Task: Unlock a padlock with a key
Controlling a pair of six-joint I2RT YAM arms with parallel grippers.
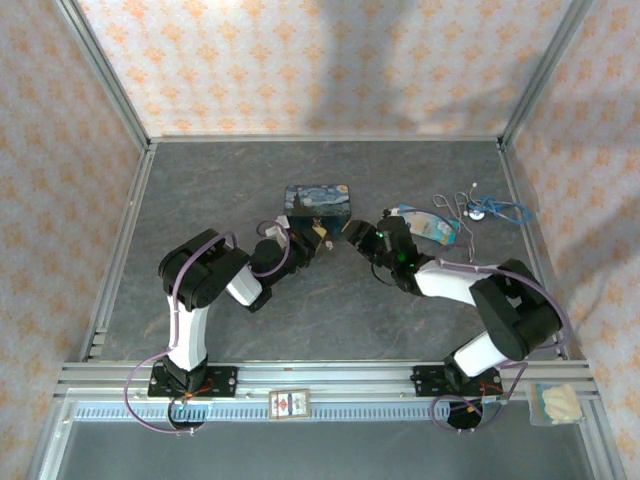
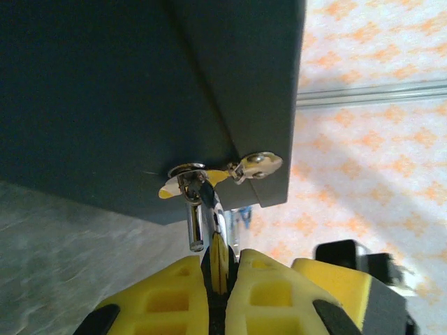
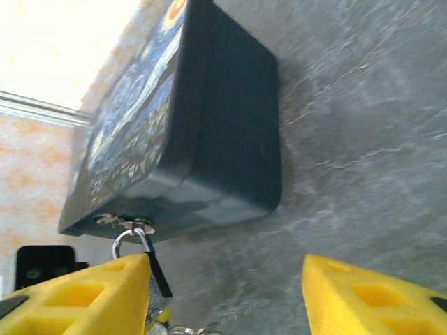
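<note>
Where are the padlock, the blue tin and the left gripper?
padlock (image 3: 158, 272), right wrist view, on its dark body.
blue tin (image 1: 318, 199), top external view, on its painted lid.
left gripper (image 2: 219, 261), left wrist view, between its yellow fingertips.

We see two arms of one build. The left arm (image 1: 215, 275) and the right arm (image 1: 500, 310) each have bulky black joint housings joined by smooth white tubular links. A thin purple cable (image 1: 178, 300) loops along the outside of the left arm, and another runs along the right. Each arm stands on a flat black base plate (image 1: 190, 380), where reddish wiring shows. A small green light (image 1: 405, 256) glows near the right wrist. The left fingers (image 2: 167, 300) are bright yellow moulded blocks with shallow rectangular pockets and black inserts. The right fingers (image 3: 370, 289) are the same yellow, wedge-shaped and pocketed.
</note>
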